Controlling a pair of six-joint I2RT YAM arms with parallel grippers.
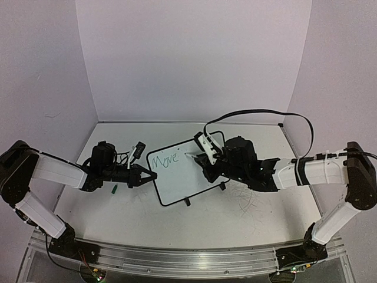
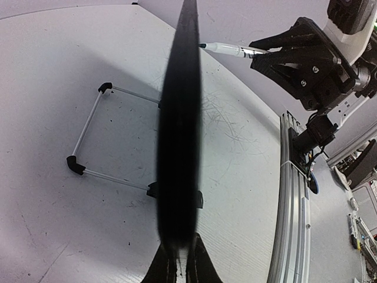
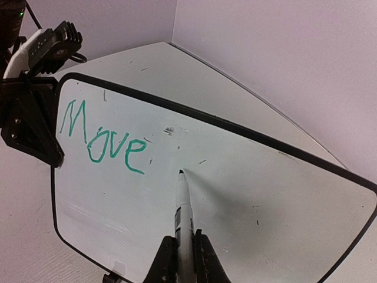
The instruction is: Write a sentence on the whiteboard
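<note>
The whiteboard (image 1: 184,177) stands tilted at mid-table with "Move" (image 1: 164,160) written on it in green. My left gripper (image 1: 151,175) is shut on the board's left edge; in the left wrist view the board is a dark edge-on band (image 2: 179,147) between the fingers (image 2: 199,265). My right gripper (image 1: 206,158) is shut on a white marker (image 3: 185,206). The marker's tip is at the board's face (image 3: 247,183), just right of "Move" (image 3: 100,138); I cannot tell if it touches. The marker (image 2: 227,49) also shows in the left wrist view.
A small green cap (image 1: 113,189) lies on the tabletop beside the left arm. The board's wire stand with black feet (image 2: 88,141) rests behind it. An aluminium rail (image 2: 288,206) runs along the table's near edge. Purple walls enclose the back and sides.
</note>
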